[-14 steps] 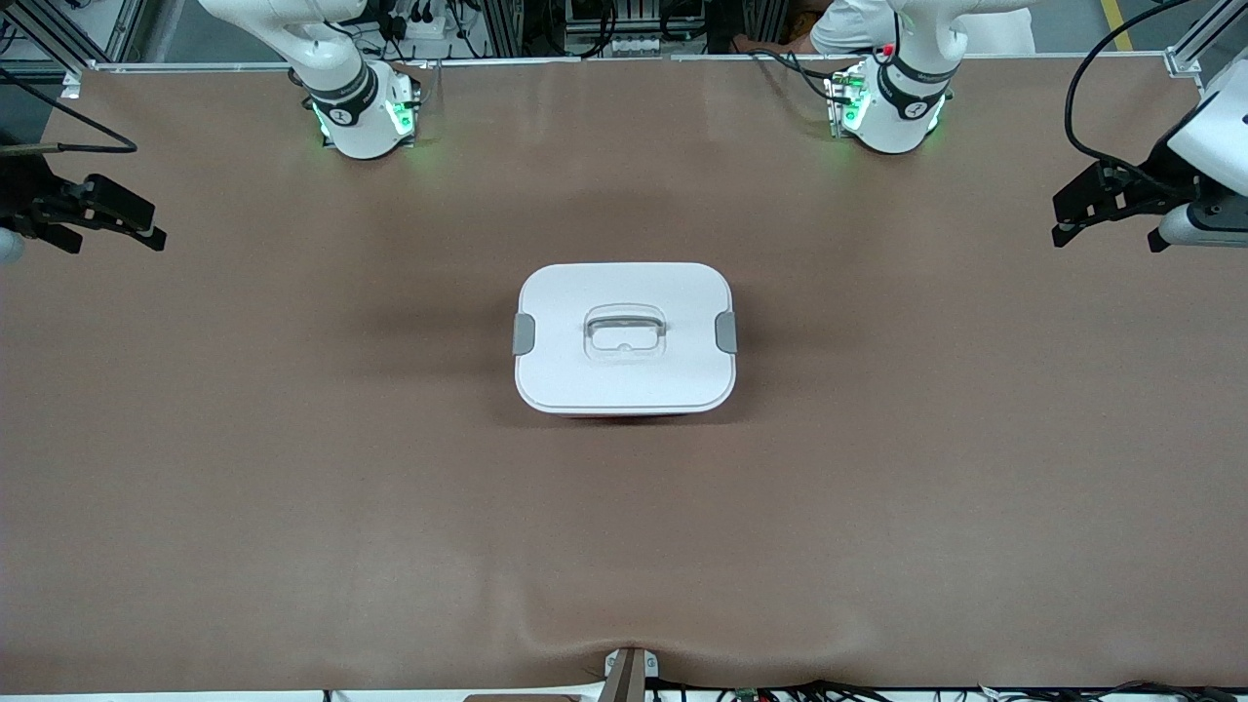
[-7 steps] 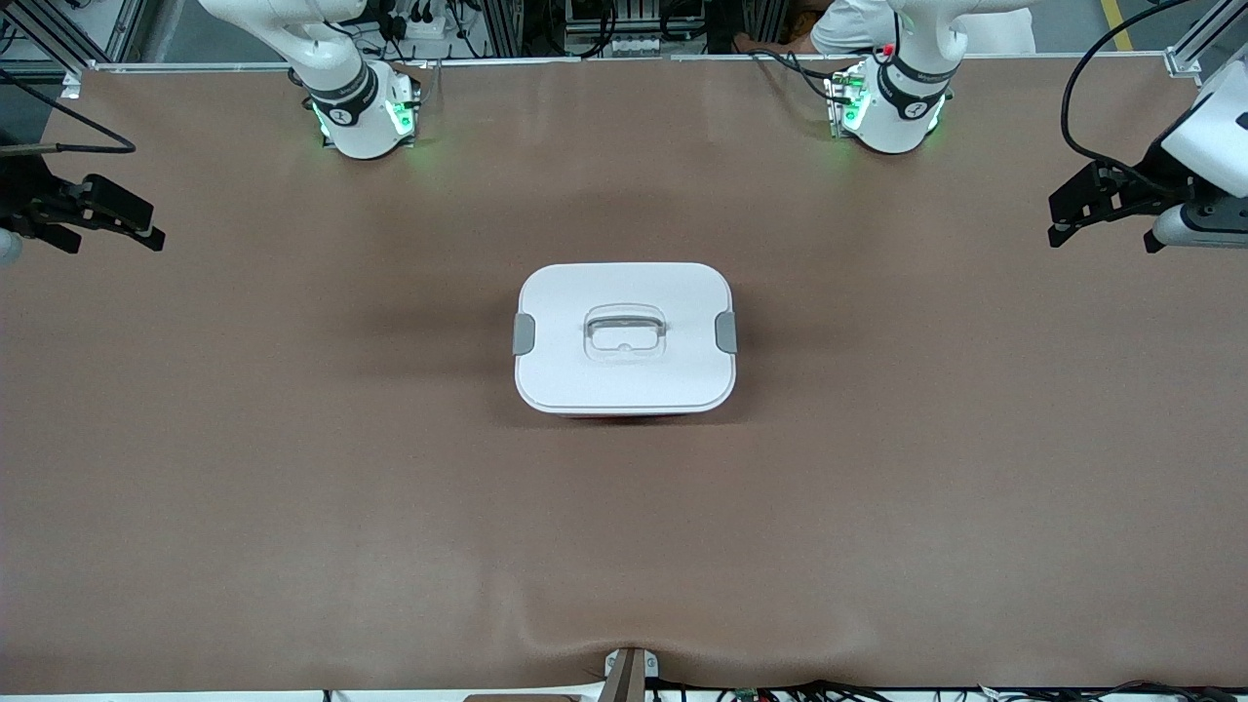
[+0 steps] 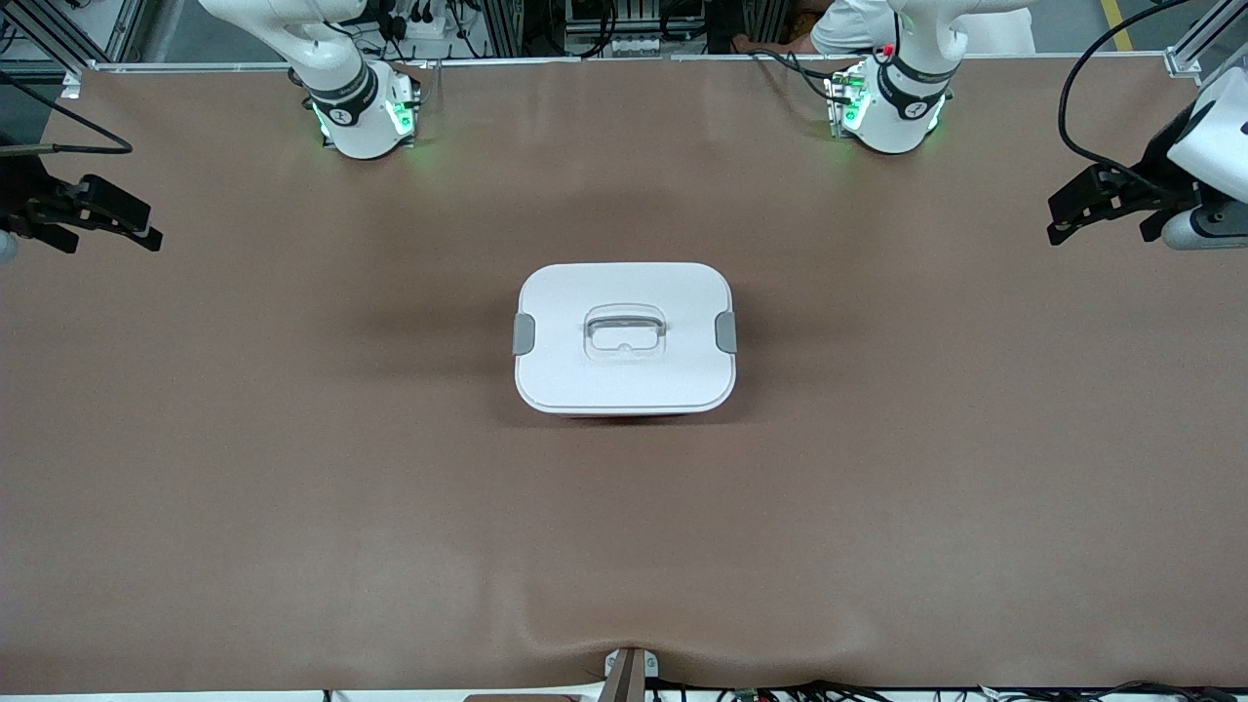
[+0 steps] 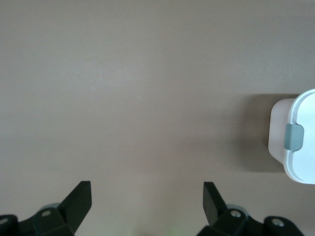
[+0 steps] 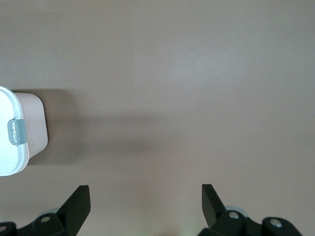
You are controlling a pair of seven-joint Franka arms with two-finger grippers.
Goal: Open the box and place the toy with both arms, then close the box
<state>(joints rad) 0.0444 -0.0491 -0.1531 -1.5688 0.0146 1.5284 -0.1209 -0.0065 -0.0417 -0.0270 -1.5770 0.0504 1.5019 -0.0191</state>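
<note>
Front view: box (image 3: 624,337) shut and clipped mid-tabletop (image 3: 292,468), left claw (image 3: 1072,210) and right claw (image 3: 122,219) wide, empty, over either end, likely clearing approach.

box (image 4: 295,142) whole, both arms cut off
</note>
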